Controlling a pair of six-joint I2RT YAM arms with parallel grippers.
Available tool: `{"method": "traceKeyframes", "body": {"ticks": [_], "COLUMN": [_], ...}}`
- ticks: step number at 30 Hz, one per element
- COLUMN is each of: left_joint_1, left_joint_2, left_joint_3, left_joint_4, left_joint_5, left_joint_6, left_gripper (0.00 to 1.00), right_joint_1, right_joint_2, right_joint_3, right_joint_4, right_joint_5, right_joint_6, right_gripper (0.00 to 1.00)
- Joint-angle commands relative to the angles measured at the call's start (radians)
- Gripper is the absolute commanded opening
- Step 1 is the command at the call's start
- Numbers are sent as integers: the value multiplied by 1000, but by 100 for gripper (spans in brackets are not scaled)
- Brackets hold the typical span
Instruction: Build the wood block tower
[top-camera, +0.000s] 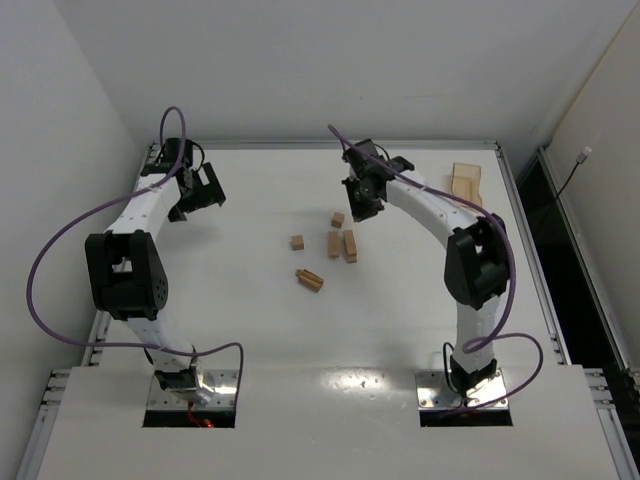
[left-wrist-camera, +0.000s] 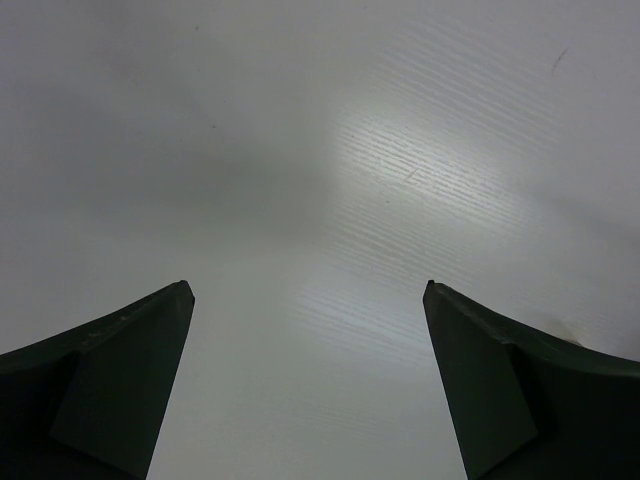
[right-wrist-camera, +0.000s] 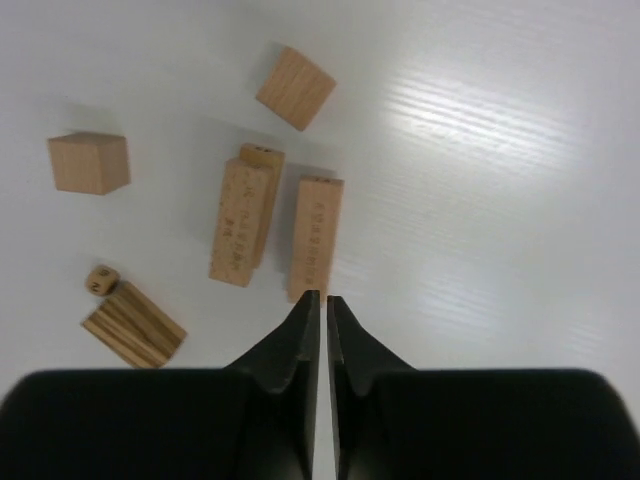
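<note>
Right wrist view: right gripper (right-wrist-camera: 322, 298) closed, fingers pressed together and gripping nothing, tips hovering just short of the near end of a long bar (right-wrist-camera: 316, 238). Immediately left of that, a second bar (right-wrist-camera: 243, 220), perhaps two pieces together; cannot tell. Straight ahead and farther off, a far cube (right-wrist-camera: 296, 87); ahead and well to the left, a left cube (right-wrist-camera: 90, 163). Close by the left finger, a striped block (right-wrist-camera: 133, 325) with a tiny round piece (right-wrist-camera: 100, 281) just beside it. No tower yet: wood blocks (top-camera: 333, 243) all loose on the white table (right-wrist-camera: 500, 150). Left wrist view: left gripper (left-wrist-camera: 308, 290) spread wide over bare table, nothing between. Likely step: picking a first piece. Open first, straddle the long bar across its narrow width near mid-length, stay clear of the second bar, close gently, lift straight up.
</note>
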Motion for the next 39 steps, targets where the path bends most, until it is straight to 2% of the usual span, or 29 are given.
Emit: {"method": "traceKeyframes", "body": {"ticks": [1, 4, 9, 16, 39], "left_joint_1": [-5, -5, -5, -5, -5], "left_joint_2": [-61, -70, -70, -70, -42], "left_joint_3": [15, 4, -7, -7, -7], "left_joint_4": [18, 27, 27, 27, 27], "left_joint_5": [-4, -13, -13, -23, -32], "left_joint_6": [7, 7, 7, 16, 16], "left_gripper": [100, 100, 100, 100, 100], "right_joint_1": [-55, -89, -108, -108, -69], "right_joint_2": [-54, -28, -6, 38, 164], "right_joint_3": [-30, -80, -166, -166, -130], "right_joint_4": [9, -16, 2, 31, 68], "right_joint_5": [55, 42, 6, -95, -124], "right_joint_6": [-112, -184, -184, -149, -51], "right_gripper": [0, 0, 0, 0, 0]}}
